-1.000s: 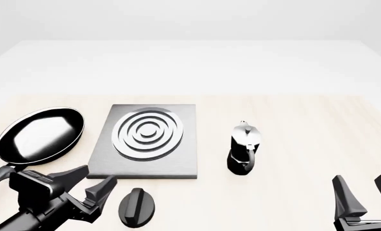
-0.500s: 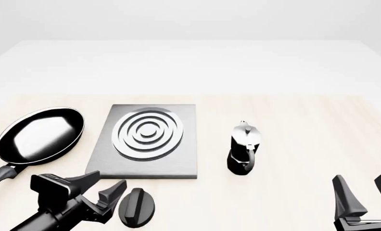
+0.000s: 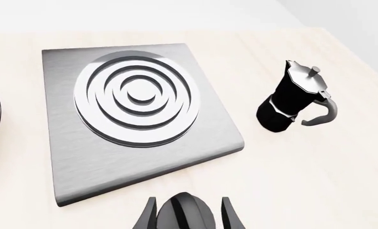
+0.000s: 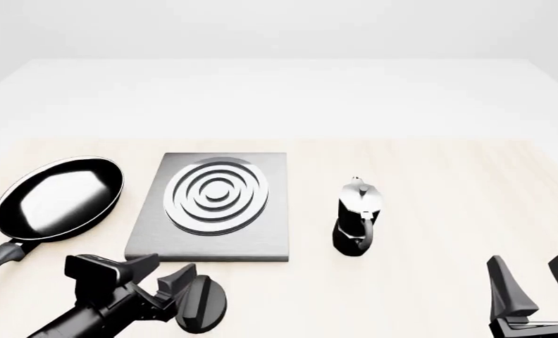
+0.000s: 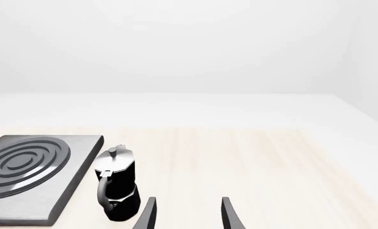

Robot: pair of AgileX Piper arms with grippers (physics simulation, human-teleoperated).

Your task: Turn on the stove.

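The stove [image 4: 213,211] lies flat on the pale wooden bench [image 4: 448,190], its knob [image 4: 202,303] just in front, ridge pointing away toward the plate. The left gripper [image 4: 171,285] is open around the knob, not closed. The right gripper [image 4: 532,285] is open, empty. No writing is readable.

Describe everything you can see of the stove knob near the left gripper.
The knob is a small, round, glossy black disc with a raised ridge across its top, lying flat on the table just in front of the stove plate, apart from it. The left gripper is open, one finger either side in the wrist view; contact isn't clear.
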